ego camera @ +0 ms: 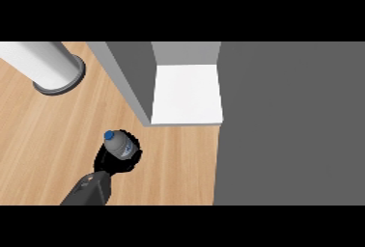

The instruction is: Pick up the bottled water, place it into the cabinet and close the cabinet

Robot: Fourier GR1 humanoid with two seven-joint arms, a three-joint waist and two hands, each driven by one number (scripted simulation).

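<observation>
Low in the frame's left half, one hand (pixel 118 161) curled around a clear bottle (pixel 119 146) with a blue cap and label, above the wooden table (pixel 178 164).

On the counter (pixel 43 140), the bottled water (pixel 118 144) stands in the curl of the left hand (pixel 114 161) near the lower middle, with the open cabinet (pixel 187 94) behind it to the right (door swung open on the right) and a cylinder (pixel 44 65) far back at the left.
</observation>
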